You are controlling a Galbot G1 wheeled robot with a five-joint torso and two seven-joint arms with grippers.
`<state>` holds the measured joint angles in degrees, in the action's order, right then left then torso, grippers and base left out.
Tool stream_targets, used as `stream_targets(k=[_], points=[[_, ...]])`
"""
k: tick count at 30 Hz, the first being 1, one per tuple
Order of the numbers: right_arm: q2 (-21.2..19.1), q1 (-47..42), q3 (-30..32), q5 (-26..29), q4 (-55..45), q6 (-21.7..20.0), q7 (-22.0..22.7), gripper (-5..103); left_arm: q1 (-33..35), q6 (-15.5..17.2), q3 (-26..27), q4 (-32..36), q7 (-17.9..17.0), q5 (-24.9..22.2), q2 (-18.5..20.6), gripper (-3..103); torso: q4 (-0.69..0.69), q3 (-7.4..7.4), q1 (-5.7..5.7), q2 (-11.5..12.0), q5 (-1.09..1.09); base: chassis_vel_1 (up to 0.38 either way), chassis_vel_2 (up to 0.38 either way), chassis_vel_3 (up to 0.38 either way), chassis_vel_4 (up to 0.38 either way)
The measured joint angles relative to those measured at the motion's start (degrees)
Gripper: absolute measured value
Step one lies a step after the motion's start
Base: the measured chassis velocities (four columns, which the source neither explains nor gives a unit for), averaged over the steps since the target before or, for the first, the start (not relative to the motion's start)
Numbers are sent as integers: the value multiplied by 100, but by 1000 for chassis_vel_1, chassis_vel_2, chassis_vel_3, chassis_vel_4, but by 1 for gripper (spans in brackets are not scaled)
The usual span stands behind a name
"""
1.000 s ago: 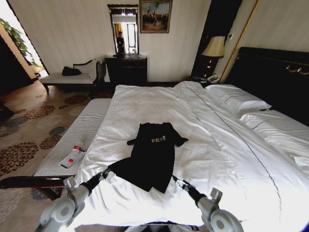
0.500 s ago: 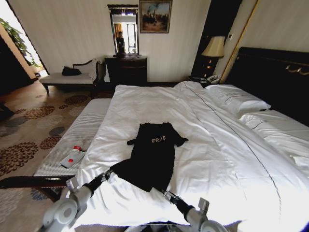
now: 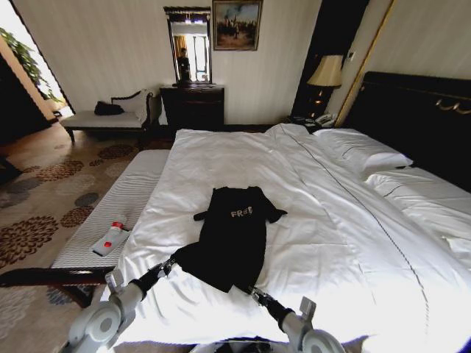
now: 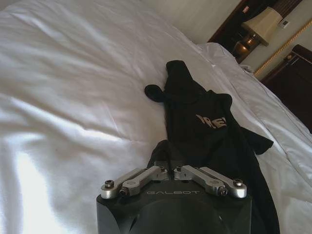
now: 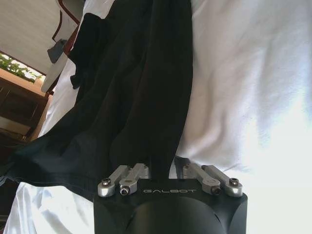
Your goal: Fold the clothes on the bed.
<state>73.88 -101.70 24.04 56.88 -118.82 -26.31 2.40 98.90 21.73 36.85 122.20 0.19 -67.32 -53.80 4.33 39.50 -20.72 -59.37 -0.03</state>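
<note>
The black T-shirt [image 3: 229,234] lies lengthwise on the white bed [image 3: 331,220], white lettering up and collar toward the far side. My left gripper [image 3: 171,260] is shut on the hem's left corner, and the left wrist view shows its jaws closed on the dark fabric [image 4: 204,126]. At the hem's right corner, near the bed's front edge, my right gripper [image 3: 249,291] is closing on the cloth. In the right wrist view a fold of the shirt [image 5: 131,97] runs down between that gripper's jaws. The hem lies slack between the two grippers.
A grey striped bench [image 3: 129,202] runs along the bed's left side and carries a small white bottle with a red cap [image 3: 110,237]. Pillows [image 3: 360,151] and the dark headboard [image 3: 412,118] are at the right. A dresser [image 3: 193,105] stands against the far wall.
My right gripper has pulled back toward the bed's front edge and to the left, and is now closing on the hem's right corner. The left gripper has shifted slightly right with its corner.
</note>
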Motion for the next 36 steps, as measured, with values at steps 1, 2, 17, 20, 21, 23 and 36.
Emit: stream_targets(k=[1,2,17,20,21,23,36], points=[[0,0,0,0,0,0,0,29,0,0,0,0,0,0,0,1,0,0,0,0,0,0,0,0,0],[1,-6,0,1,-5,0,0,24,2,0,5,0,0,0,0,1,0,0,0,0,0,0,0,0,0],[41,-94,45,4,-168,-6,52,0,35,-20,-33,18,8,81,-75,1,0,0,0,0,0,0,0,0,0],[5,-145,116,24,-266,-6,67,0,36,-26,-35,32,9,88,-80,1,0,0,0,0,0,0,0,0,0],[-25,-176,161,45,-322,-6,81,0,37,-32,-36,38,9,96,-84,1,0,0,0,0,0,0,0,0,0],[-132,-244,307,107,-454,-6,110,0,52,-41,-36,62,11,103,-95,1,0,0,0,0,0,0,0,0,0],[-592,-809,1258,356,-958,-48,178,0,317,-121,31,229,85,332,-215,1,0,0,0,0,1,0,0,0,0]])
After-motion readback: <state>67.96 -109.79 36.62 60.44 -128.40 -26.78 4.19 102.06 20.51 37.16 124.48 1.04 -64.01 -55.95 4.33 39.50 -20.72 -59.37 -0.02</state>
